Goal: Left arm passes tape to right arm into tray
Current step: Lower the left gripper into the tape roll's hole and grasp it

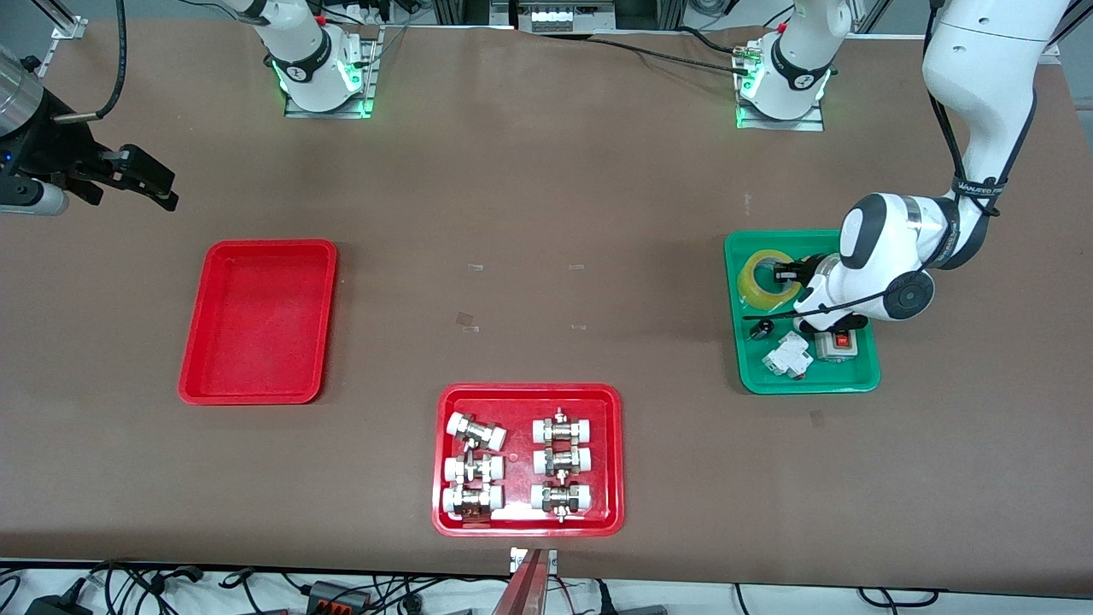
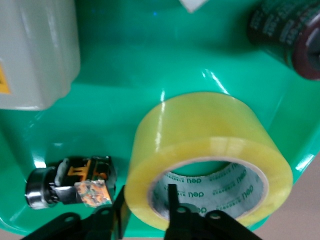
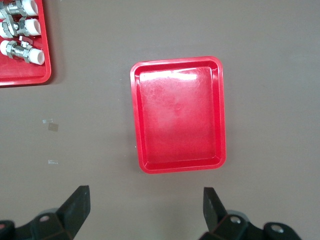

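The yellow tape lies in the green tray at the left arm's end of the table. My left gripper is down at the roll. In the left wrist view one black finger stands inside the white core and the other against the outside of the tape, so the left gripper is closing on the roll's wall. The plain red tray sits empty at the right arm's end. My right gripper waits open in the air over the bare table beside it. The right wrist view shows the tray past the right gripper.
The green tray also holds a white block, a grey box with a red switch, a dark knob and a small black-and-orange part. A red tray with pipe fittings sits nearer the front camera, mid-table.
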Action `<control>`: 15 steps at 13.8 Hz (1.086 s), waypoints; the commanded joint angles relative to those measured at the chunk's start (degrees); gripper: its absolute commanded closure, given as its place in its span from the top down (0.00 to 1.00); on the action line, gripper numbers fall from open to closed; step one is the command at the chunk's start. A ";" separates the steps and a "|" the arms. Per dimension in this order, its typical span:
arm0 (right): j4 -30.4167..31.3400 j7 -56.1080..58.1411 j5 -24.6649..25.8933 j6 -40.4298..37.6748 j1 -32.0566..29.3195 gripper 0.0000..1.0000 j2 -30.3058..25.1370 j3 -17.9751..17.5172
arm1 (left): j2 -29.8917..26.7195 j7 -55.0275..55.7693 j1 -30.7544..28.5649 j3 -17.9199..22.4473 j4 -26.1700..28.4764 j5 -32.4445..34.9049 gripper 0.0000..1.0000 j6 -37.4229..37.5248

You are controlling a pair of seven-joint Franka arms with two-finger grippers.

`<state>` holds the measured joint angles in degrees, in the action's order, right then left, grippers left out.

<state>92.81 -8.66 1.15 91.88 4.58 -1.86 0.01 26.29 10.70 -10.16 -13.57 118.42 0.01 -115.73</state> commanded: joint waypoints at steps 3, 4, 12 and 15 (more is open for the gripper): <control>-0.08 0.48 0.52 -0.48 0.08 1.00 -0.16 -0.10 | -2.02 -0.42 -0.12 -0.31 -4.23 0.52 0.01 8.99; -0.08 0.48 0.52 -0.48 0.08 1.00 -0.16 -0.10 | -2.99 -0.42 -0.12 -0.31 -6.69 0.61 0.01 13.29; -0.43 0.40 0.70 -0.30 -0.27 1.00 0.02 -0.10 | -9.16 0.45 0.40 -11.10 -36.91 -3.33 0.01 39.88; -0.43 0.74 0.26 -0.39 -0.27 1.00 0.10 -0.01 | -4.42 8.52 6.35 -12.97 -40.20 -7.73 0.00 30.96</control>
<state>92.84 -8.66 1.20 91.84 4.50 -1.84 0.05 16.09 15.15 -7.11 -25.66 82.11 -5.73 -80.55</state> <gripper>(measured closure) 0.000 0.775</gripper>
